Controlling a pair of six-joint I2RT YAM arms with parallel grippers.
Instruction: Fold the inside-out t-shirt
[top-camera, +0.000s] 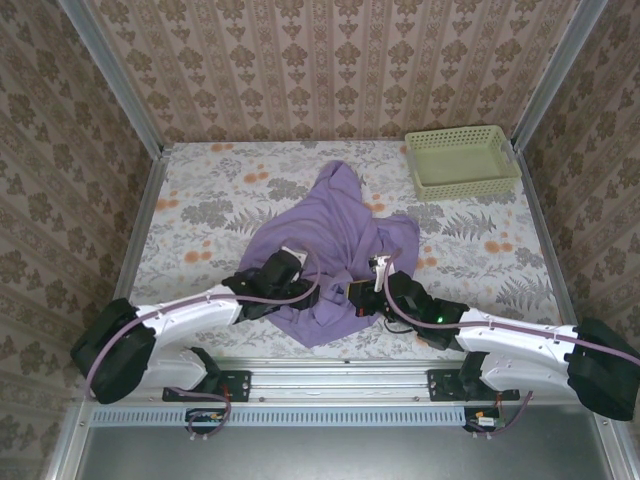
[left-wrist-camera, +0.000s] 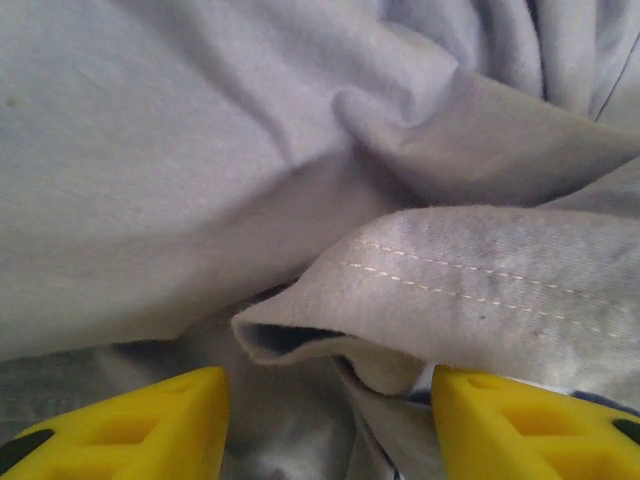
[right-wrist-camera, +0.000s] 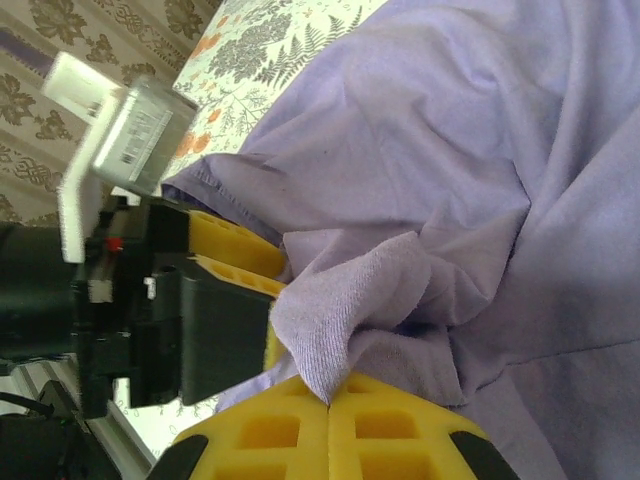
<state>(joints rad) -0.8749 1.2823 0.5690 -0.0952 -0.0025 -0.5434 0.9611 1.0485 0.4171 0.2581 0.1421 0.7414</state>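
The lavender t-shirt lies crumpled in the middle of the flowered table, its near edge bunched between both arms. My left gripper reaches into that near edge from the left. In the left wrist view it stands open, yellow fingers wide apart, with a stitched hem fold lying just ahead between them, not pinched. My right gripper comes in from the right. In the right wrist view it is shut on a small peak of the shirt, and the left gripper's fingers sit close beside it.
A pale green mesh basket stands at the back right corner. Patterned walls enclose the table on three sides. Bare tablecloth lies left of the shirt, and more right of it.
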